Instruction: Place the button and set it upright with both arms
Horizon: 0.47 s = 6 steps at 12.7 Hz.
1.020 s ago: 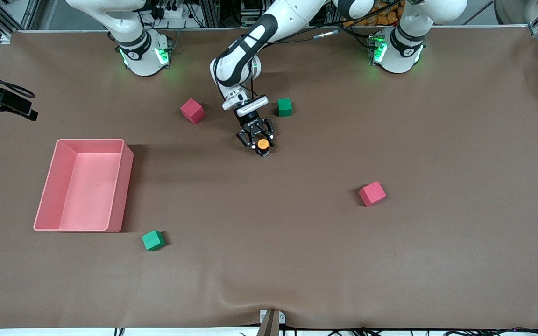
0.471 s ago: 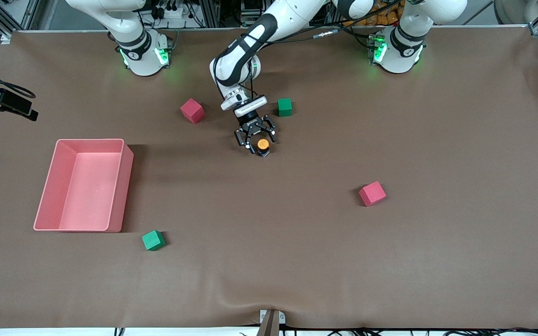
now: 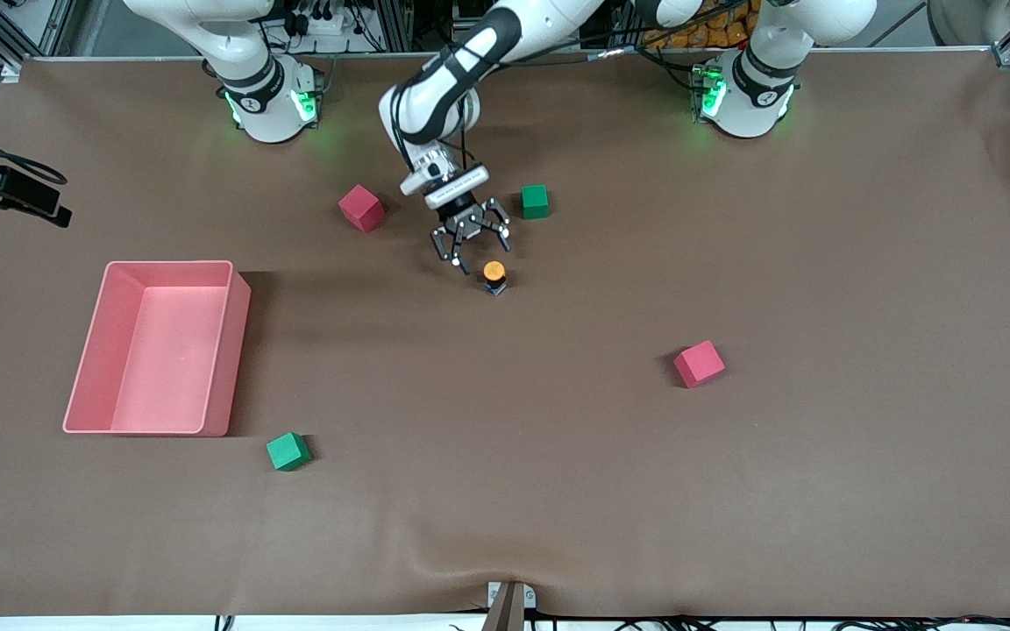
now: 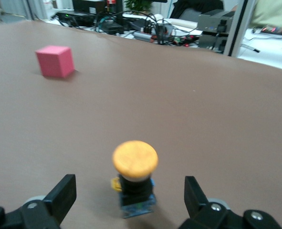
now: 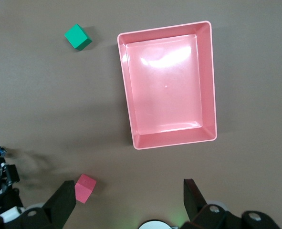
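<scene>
Standing upright, one button point(image 3: 494, 275) (two red cubes point(image 3: 361, 208), two green point(image 3: 535, 201)) beside left fingers point(image 3: 460, 259), spread empty.

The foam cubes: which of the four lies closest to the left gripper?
The green cube beside the left gripper, near the arms' bases; the other green cube sits by the pink bin.

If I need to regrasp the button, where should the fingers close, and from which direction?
Grip the short black body under the orange cap of the button. It stands upright on the table, cap on top and wider than the body, so come in low from the side, as the open left gripper now faces it. The right gripper waits high over the pink bin.
</scene>
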Available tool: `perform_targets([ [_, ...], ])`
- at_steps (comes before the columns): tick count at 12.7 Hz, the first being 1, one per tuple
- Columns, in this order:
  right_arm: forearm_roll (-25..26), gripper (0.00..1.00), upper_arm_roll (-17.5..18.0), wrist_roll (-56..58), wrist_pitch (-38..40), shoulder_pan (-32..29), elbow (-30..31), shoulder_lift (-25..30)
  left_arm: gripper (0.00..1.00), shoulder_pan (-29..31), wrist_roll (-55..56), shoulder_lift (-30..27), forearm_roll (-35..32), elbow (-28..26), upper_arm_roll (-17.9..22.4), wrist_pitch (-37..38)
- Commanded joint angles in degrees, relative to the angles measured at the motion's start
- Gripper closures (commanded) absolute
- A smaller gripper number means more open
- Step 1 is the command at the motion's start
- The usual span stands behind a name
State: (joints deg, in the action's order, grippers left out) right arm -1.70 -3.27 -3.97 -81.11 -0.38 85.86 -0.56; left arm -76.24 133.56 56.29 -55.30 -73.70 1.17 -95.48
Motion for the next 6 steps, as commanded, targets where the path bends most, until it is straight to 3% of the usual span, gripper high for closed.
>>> perform_targets([
  [1, 0.3, 0.00, 0.1, -1.0, 0.6, 0.2, -0.6, 0.4, 0.00, 0.2, -8.6, -7.2, 5.5, -1.0, -0.1, 2.1],
  [6, 0.1, 0.00, 0.1, -1.0, 0.6, 0.2, -0.6, 0.4, 0.00, 5.9, -23.0, -17.3, 12.4, -1.6, -0.6, 1.9],
])
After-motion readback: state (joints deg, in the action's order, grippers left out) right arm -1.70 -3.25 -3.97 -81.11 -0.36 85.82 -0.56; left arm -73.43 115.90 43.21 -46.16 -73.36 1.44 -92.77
